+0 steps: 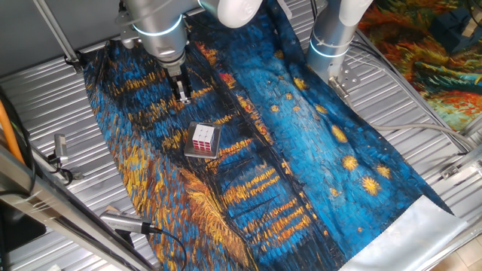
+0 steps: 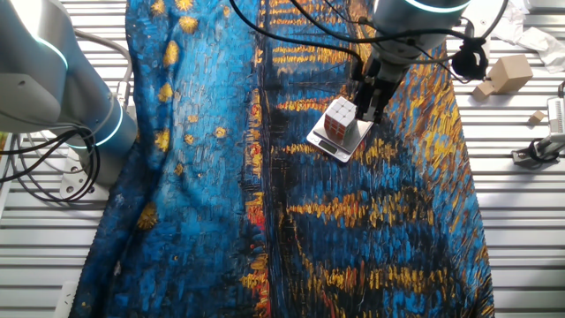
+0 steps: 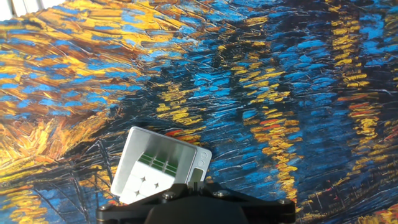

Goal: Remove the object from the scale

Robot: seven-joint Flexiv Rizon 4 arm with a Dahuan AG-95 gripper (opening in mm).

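Note:
The puzzle cube [image 1: 202,138], with white and red stickers, stands on the grey scale [image 1: 213,150] in the middle of the painted cloth. It also shows in the other fixed view [image 2: 340,121] on the scale [image 2: 323,141], and in the hand view [image 3: 144,180] on the scale [image 3: 166,151]. My gripper [image 1: 183,95] hangs just behind the cube, well above the cloth and apart from it. In the other fixed view the gripper [image 2: 371,97] has its fingers closed and holds nothing. The hand view shows only the black hand body, not the fingertips.
A second arm's base [image 1: 331,45] stands at the cloth's far edge. Wooden blocks [image 2: 505,74] and a clamp [image 2: 540,146] lie on the slatted metal table [image 1: 422,113] beside the cloth. Cables run along the table's edges.

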